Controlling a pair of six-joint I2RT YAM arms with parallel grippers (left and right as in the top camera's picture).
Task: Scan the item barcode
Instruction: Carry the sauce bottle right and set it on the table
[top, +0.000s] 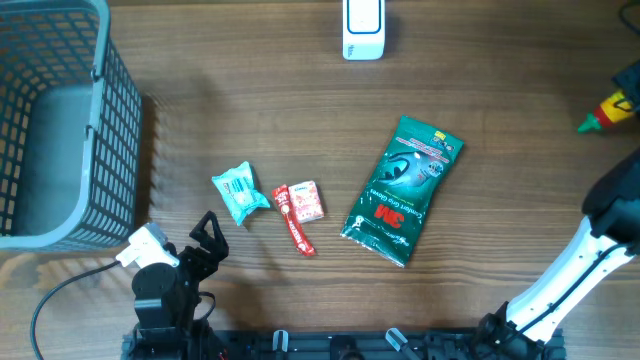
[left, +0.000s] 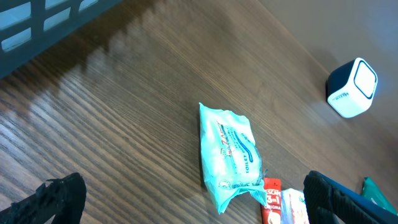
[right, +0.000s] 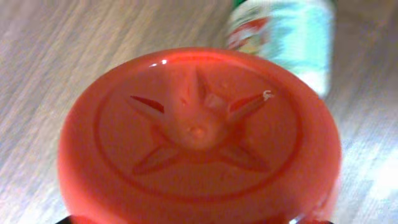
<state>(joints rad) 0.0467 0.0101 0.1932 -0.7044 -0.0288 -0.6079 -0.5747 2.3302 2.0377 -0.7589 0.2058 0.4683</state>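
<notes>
Fingers (left: 57, 198) of the left gripper (top: 210, 238) stand fully apart and hold nothing, just beside a teal packet (top: 238, 192). Right gripper: partly open, holding an object; a red cap (right: 199, 137) fills its camera. Bottle (top: 610, 108) sits at the far right, well apart from the white scanner (top: 362, 30).

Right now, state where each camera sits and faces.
Overhead: above the table, facing down; basket, left arm, right arm show.
Left wrist: low, facing teal packet and white scanner; own open fingers at corners.
Right wrist: pressed close to a red disc; own fingers unclear.
Shared: overhead and left wrist both show teal packet and scanner.
</notes>
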